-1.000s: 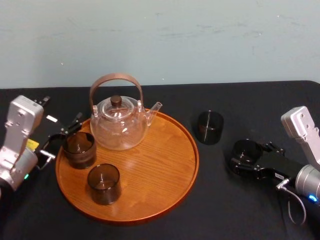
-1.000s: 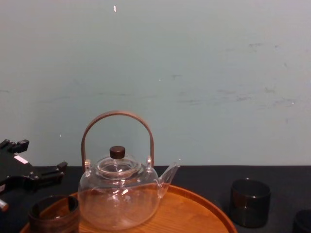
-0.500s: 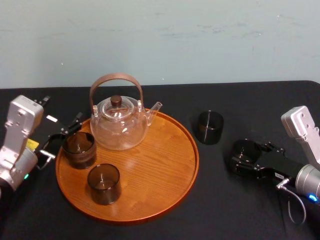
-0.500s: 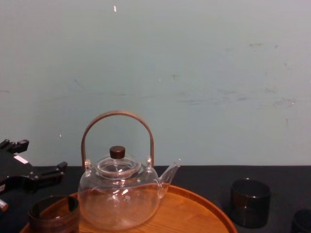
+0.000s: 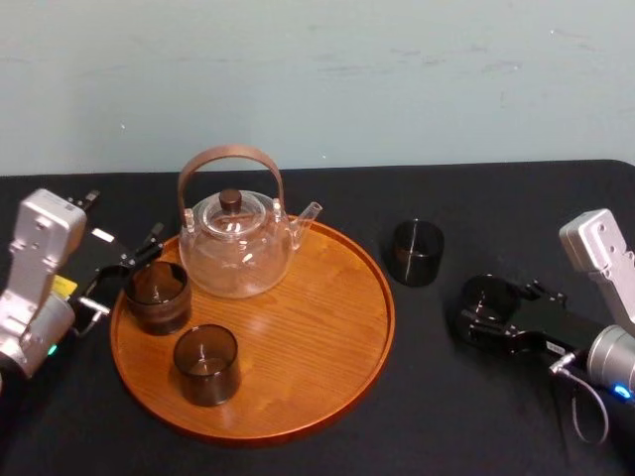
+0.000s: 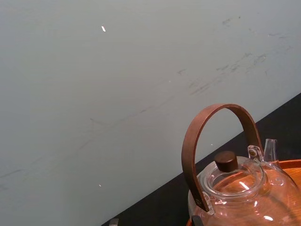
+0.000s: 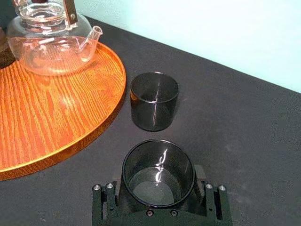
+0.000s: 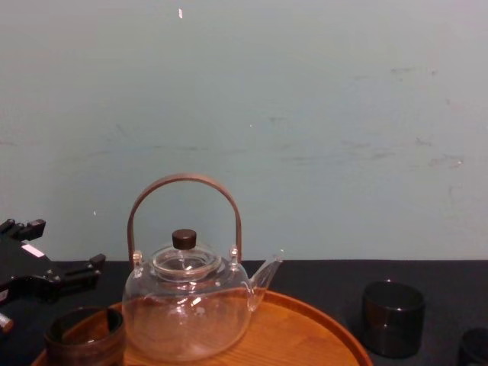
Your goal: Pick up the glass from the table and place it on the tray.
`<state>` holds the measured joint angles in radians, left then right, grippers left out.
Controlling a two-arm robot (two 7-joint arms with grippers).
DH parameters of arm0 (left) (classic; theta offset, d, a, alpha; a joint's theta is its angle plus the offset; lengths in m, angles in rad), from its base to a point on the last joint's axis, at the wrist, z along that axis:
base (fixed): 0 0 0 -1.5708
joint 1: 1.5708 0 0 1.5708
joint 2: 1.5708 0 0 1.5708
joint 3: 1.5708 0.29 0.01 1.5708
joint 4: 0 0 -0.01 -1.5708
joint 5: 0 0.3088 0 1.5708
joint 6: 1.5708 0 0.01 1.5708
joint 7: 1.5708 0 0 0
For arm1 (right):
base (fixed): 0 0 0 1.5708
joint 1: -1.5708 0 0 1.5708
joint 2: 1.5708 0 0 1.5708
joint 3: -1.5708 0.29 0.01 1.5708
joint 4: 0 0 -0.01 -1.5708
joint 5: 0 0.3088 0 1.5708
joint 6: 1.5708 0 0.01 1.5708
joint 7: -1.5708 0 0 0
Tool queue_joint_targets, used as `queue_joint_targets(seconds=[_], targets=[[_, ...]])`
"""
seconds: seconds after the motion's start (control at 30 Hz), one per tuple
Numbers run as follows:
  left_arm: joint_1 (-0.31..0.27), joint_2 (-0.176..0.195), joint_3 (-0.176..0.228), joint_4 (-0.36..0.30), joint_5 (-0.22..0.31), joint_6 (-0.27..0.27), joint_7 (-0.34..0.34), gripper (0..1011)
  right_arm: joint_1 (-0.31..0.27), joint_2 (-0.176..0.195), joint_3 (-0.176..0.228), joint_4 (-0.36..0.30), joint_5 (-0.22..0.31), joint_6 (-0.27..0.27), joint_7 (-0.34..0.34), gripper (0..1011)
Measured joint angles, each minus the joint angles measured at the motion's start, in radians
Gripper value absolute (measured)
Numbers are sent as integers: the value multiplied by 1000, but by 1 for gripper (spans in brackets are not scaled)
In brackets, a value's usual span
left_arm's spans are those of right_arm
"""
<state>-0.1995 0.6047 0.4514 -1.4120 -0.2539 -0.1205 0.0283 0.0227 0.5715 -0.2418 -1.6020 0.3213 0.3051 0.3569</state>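
Ready for lifting, the glass is clamped between the right gripper's fingers on the surface, the tray lying to their left; the left gripper is parked, fingers apart.

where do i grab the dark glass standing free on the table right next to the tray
Clamp the glass across its side wall, about mid-height, coming in level from the robot's right. It stands upright with straight round walls and an open top, and the tray rim sits close on its left, so that side looks cramped.
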Motion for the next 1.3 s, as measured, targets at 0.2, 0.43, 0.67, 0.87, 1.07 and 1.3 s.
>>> queue_joint_targets(seconds=[0.2, 0.43, 0.67, 0.87, 1.07, 1.3], targets=[[0, 0, 0, 0, 0, 0, 0, 1001, -5, 11, 8, -20, 19, -14, 31, 902], [0, 0, 0, 0, 0, 0, 0, 1001, 15, 21, -11, -53, 38, -32, 70, 902], [0, 0, 0, 0, 0, 0, 0, 1001, 51, 18, -59, -71, 44, -45, 97, 902], [0, 0, 0, 0, 0, 0, 0, 1001, 85, 8, -107, -73, 42, -53, 116, 902], [0, 0, 0, 0, 0, 0, 0, 1001, 119, -7, -163, -67, 36, -63, 136, 902], [0, 0, 0, 0, 0, 0, 0, 1001, 157, -30, -225, -55, 30, -73, 159, 902]])
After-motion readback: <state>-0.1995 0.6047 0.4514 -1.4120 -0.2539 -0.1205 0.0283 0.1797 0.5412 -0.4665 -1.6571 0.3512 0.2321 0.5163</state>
